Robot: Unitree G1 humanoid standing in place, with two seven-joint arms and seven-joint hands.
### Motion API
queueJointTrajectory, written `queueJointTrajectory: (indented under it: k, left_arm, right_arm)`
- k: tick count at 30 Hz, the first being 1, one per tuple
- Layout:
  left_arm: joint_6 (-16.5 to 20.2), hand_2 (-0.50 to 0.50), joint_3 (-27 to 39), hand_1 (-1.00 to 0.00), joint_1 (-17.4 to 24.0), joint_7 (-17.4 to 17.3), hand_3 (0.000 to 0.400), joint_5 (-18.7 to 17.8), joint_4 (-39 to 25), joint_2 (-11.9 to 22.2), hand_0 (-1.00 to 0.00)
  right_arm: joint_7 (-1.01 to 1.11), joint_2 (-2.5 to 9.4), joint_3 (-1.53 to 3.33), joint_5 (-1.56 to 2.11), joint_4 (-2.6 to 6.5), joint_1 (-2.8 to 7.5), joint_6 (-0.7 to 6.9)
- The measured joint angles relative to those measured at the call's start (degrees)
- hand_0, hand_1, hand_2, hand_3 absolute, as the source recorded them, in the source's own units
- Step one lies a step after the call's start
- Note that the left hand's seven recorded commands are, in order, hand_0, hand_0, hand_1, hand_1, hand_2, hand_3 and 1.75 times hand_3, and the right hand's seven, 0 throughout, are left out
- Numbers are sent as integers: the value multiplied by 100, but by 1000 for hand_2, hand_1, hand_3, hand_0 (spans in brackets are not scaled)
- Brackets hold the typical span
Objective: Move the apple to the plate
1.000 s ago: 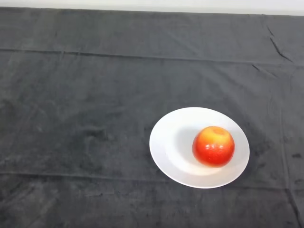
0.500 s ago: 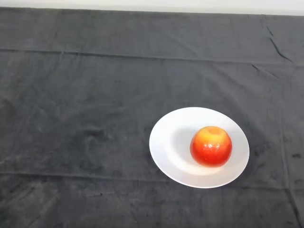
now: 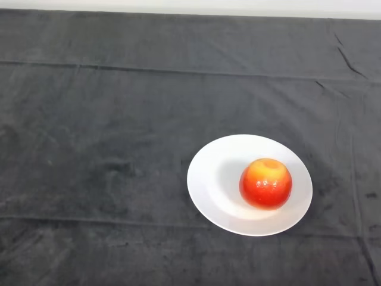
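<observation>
The apple (image 3: pixel 265 183) sits on the plate (image 3: pixel 208 179), a little toward the plate's 4 o'clock side, well inside the rim and touching nothing else. It stands stem end up, yellow at the top and red round the sides. The plate lies on the cloth (image 3: pixel 107 119) toward 4 o'clock from the middle of the view.

By the look of things the task's one step is done: the fruit is where the task wants it. No part of the robot shows, so nothing can be said of the hand or its fingers.

As for a next move, none seems called for beyond keeping clear of the plate. If any check is wanted, it is whether the apple rests steady; it is round and lies off-centre on a shallow dish, so a knock to the table could roll it toward the rim.

No brand, label or writing can be read: the plate is plain white, the cloth plain dark, and the apple bears no sticker on the side in view.
</observation>
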Motion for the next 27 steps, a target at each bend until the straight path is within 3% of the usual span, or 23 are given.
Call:
queueJointTrajectory:
  k: [27]
  left_arm:
    - [0, 0, 10, 0, 0, -80, 0, 17, 0, 0, 0]
  right_arm:
    - [0, 0, 0, 0, 0, 0, 0]
